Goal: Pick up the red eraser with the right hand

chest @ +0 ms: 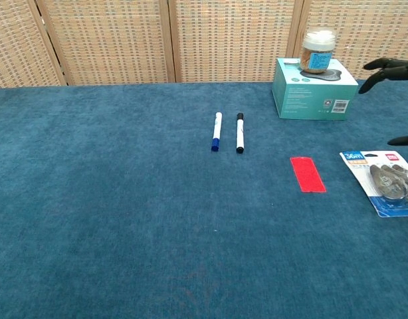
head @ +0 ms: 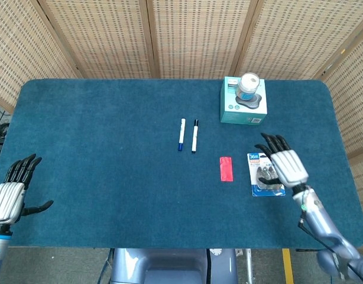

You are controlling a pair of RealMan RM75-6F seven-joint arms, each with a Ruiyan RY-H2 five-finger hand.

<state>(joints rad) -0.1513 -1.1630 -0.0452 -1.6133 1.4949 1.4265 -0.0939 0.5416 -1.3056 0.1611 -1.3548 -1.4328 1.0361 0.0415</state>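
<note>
- Red eraser (head: 226, 168): lies flat on the blue worktop (head: 110, 148), right of centre, long axis running away from the robot. Nothing touches it.
- Neighbours: a blister pack of correction tapes (head: 265, 174) lies near its right side, apart from it; 2 pens (head: 187, 135) lie side by side further back and to the left, apart from it; a teal box (head: 244, 107) with a small jar (head: 248, 86) on top stands at the back.
- Right hand (head: 283, 165): raised over the blister pack, fingers (head: 270, 142) spread and holding nothing. It is to the right of the eraser and not in contact with it.
- Left hand (head: 10, 195): at the near left edge of the worktop, fingers apart, holding nothing, well away from the eraser.
- Handling judgement: the eraser appears thin, small and light, probably firm with a slightly grippy surface, not fragile. Its low profile on the soft cloth gives little edge to catch.
- Grasp judgement: take it across the 2 long edges near the middle, thumb on one side and fingers on the other, pressing lightly into the cloth to get under the edges.
- Risk judgement: the fingers may snag the blister pack or push the eraser sideways.
</note>
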